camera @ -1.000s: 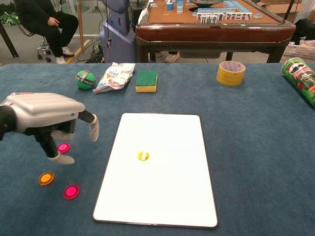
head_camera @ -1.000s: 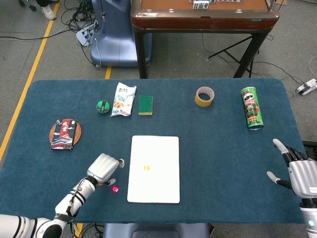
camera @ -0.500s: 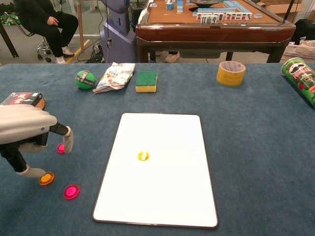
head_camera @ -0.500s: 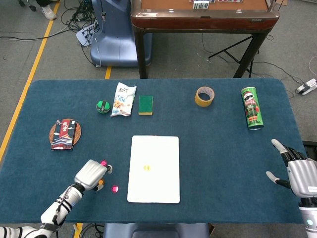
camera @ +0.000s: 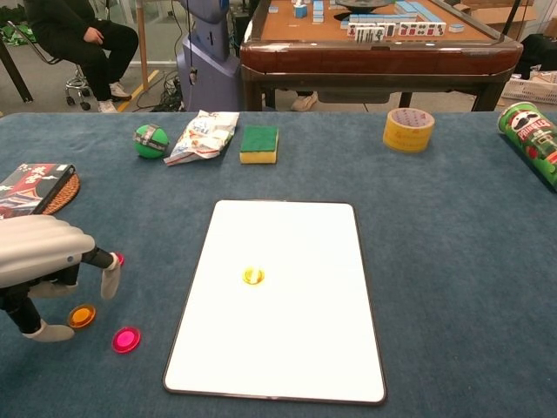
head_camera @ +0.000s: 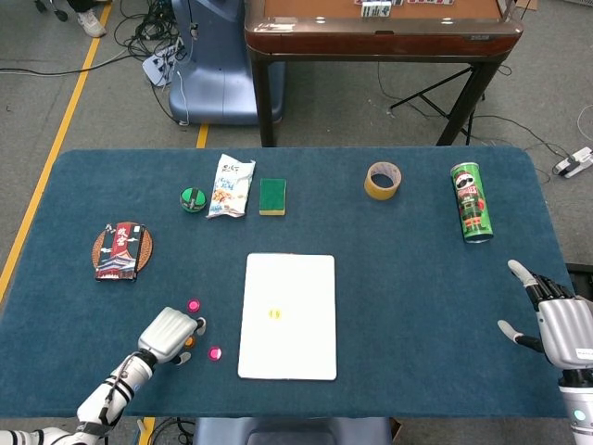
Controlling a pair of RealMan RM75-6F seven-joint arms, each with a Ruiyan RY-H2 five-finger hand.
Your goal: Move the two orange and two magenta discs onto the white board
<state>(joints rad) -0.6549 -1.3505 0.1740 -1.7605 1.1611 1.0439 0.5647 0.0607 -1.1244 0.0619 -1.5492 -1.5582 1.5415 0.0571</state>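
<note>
White board [camera: 287, 348] lies flat mid-table; it serves as landmark. One orange disc [camera: 252, 276] already sits on it, near its centre. Three discs remain off it, all on the blue cloth to the board's left: an orange disc [camera: 82, 315] farthest out, a magenta disc [camera: 126, 339] nearer the board's lower-left corner, and a second magenta disc [head_camera: 193, 305] further up that side, mostly hidden behind a finger in the chest view.

Left hand [camera: 43, 257] hovers low over the off-board orange disc, fingers curved downward and apart, thumb beside the disc. Nothing is held; whether a fingertip touches the disc cannot be told. Right hand [head_camera: 556, 320] rests well to the board's right at the table edge, fingers spread, empty.

Step in hand, by my reading: pickup of the second orange disc, one of four placed. Next move calls for closing thumb and finger on the disc's thin rim, lifting clear of the cloth, then carrying right over the board's left edge. The disc is flat and small, so a slip or a nudge into the neighbouring magenta disc seems the likely trouble.
</note>
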